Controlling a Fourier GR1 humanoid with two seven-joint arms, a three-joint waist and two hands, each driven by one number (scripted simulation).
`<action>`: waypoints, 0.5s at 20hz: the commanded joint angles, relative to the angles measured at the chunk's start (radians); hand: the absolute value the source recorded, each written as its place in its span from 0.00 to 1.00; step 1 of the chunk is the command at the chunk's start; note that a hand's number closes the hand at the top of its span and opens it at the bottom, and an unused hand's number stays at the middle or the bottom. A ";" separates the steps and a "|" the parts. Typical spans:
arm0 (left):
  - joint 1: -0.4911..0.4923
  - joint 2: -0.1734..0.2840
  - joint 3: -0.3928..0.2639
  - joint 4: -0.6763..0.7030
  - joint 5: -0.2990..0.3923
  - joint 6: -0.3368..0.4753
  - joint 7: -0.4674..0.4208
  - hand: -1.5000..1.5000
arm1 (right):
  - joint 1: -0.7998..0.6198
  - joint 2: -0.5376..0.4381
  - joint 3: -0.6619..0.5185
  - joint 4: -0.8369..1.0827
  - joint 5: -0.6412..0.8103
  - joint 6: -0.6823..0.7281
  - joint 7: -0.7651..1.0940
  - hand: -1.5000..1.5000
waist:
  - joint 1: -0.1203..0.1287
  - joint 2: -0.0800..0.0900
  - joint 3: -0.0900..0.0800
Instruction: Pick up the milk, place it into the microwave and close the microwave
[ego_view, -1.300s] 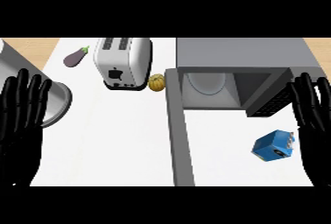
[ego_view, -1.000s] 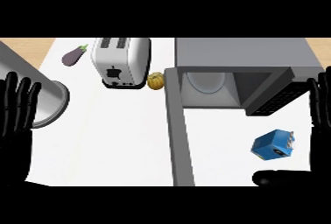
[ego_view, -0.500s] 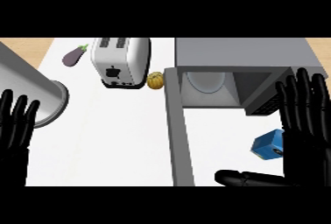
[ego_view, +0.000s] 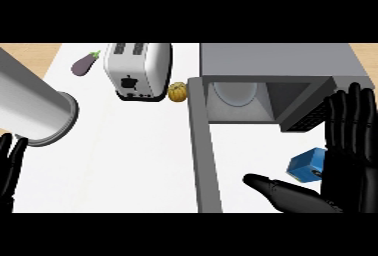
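Black and spread flat, the right hand (ego_view: 347, 165) hovered with fingers straight and pointing up the view, its thumb stretched out leftward; nothing was held. Just beside its palm, partly hidden by it, the blue milk (ego_view: 306, 165) sat on the white counter (ego_view: 133, 160) before the open microwave (ego_view: 273, 75), whose door (ego_view: 204, 150) swung out toward the robot. At the lower left edge, the left hand (ego_view: 10, 170) rested open. Farther off stood a toaster (ego_view: 137, 70), with an eggplant (ego_view: 86, 63) beside it.
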 joint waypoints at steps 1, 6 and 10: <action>0.057 0.002 0.045 0.032 0.042 -0.057 -0.062 0.00 | 0.021 -0.002 -0.045 0.035 0.014 -0.019 -0.019 0.00 | -0.001 0.000 0.000; 0.080 0.020 0.103 -0.006 0.110 -0.098 -0.040 0.00 | 0.120 -0.005 -0.109 0.088 -0.087 0.005 -0.146 0.00 | -0.003 0.001 0.000; 0.072 0.004 0.123 0.001 0.105 -0.097 -0.046 0.00 | 0.054 -0.002 -0.184 0.242 -0.154 0.022 -0.221 0.00 | -0.001 0.002 0.000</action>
